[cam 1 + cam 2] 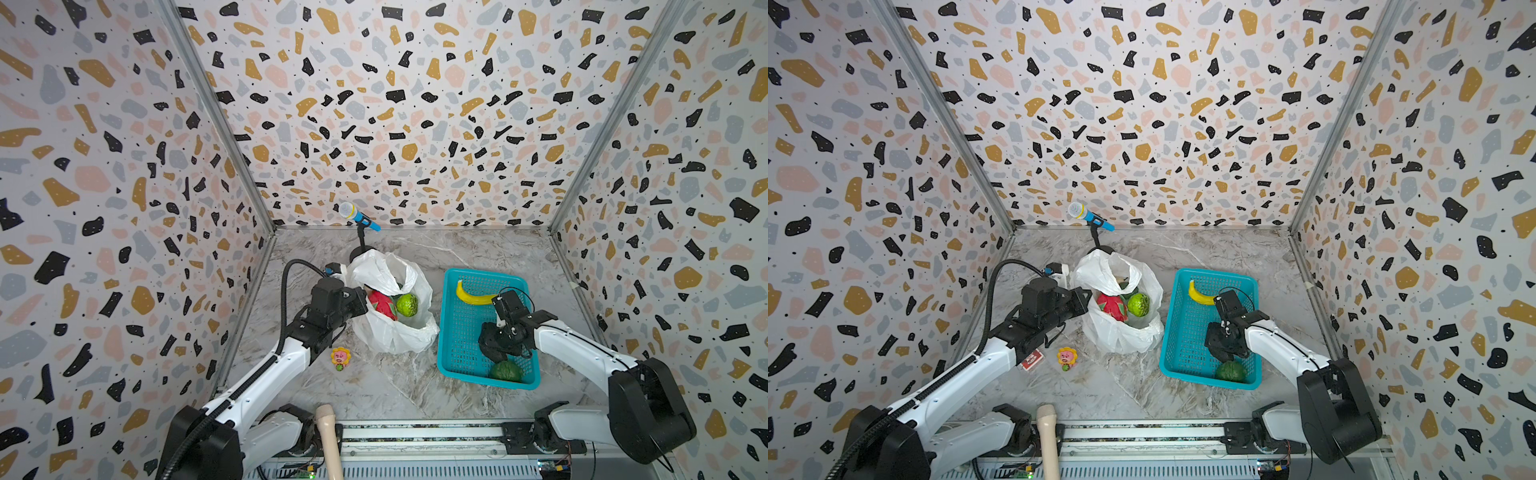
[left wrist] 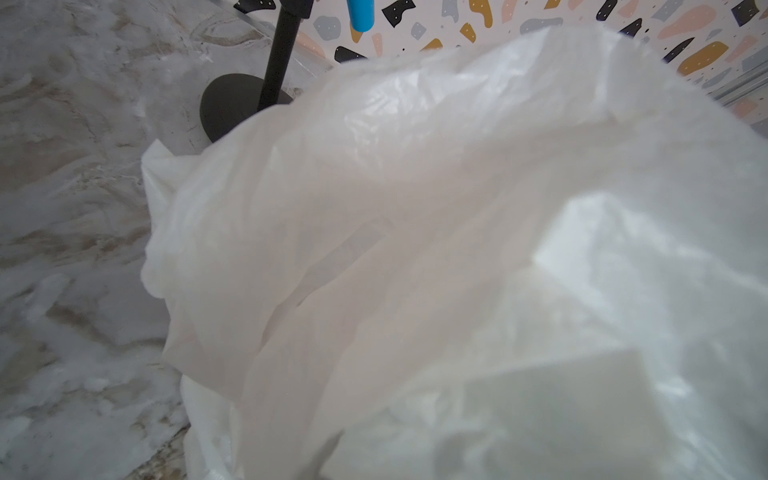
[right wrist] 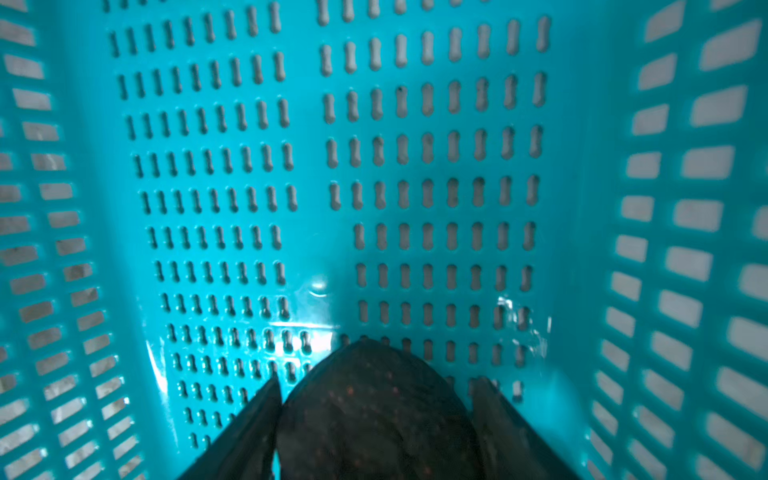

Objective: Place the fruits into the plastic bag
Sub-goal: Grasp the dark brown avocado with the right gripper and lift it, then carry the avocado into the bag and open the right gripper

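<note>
Presently, stock by location.

Plastic bag [image 1: 395, 332], standing mouth-up on the desk [image 1: 395, 386], left of centre: holds dragon fruit [image 1: 381, 304] and bumpy green fruit [image 1: 407, 304], side by side. Anything deeper is hidden by folds.

Teal basket [image 1: 461, 336], just beside the bag on its right: holds banana [image 1: 473, 297] at the far end, dark green fruit [image 1: 506, 371] in the near corner, and dark brown fruit [image 3: 374, 419] between them.

Tally, as judged: two fruits visibly bagged, three left to move; the brown one is the item in hand.

Left end effector [image 1: 359, 300]: closed at the bag's left rim, apparently pinching the film so the mouth stands open. Arm stretched forward from the near-left base.

Right end effector [image 3: 376, 382]: down inside the basket, arm bent in from the right, wrist tipped downward. Jaws set against both flanks of the dark brown fruit, a grip by the look, with the fruit low in the basket.
</note>
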Tool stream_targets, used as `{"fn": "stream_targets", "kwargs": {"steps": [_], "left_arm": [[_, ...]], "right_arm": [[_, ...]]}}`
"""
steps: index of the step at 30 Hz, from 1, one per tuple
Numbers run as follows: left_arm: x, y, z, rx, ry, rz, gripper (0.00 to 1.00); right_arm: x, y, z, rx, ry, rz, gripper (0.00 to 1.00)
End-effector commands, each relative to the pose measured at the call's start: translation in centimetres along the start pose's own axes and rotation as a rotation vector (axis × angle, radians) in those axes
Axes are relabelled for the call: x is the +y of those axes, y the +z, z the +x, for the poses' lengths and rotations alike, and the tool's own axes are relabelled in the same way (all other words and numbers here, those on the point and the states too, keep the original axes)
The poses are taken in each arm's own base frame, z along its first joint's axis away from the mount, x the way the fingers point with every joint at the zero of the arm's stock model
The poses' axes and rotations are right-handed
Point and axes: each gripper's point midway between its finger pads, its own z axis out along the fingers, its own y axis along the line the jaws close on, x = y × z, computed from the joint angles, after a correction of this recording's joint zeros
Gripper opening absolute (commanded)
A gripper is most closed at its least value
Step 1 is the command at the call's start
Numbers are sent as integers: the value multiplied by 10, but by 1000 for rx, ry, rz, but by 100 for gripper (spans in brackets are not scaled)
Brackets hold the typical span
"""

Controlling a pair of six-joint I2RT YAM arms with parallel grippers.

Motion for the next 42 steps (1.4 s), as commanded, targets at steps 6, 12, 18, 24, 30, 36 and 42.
{"fn": "stream_targets", "kwargs": {"steps": [6,12,18,24,30,36,42], "left_arm": [[-6,-3,-5,-33,-3,29,0],[-6,-3,-5,-32,-7,28,0],[-6,-2,-4,-27,-8,26,0],[-6,-2,-4,-26,-7,20,0],[-7,-2,-5,-29,3,14,0],[-7,-5,-7,-37,14,4,0],[-6,-7,-7,-46,13,-6,0]], "right_arm": [[5,-3,2,-1,-27,-42,45],[38,-37,-31,-176,-62,-151,44],[126,-102,-70,-401,-244,-328,44],[218,-120,-75,-445,-423,-476,45],[293,-90,-73,-307,-485,-585,47],[342,-72,-86,-258,-490,-667,80],[342,-84,-90,-290,-481,-686,89]]}}
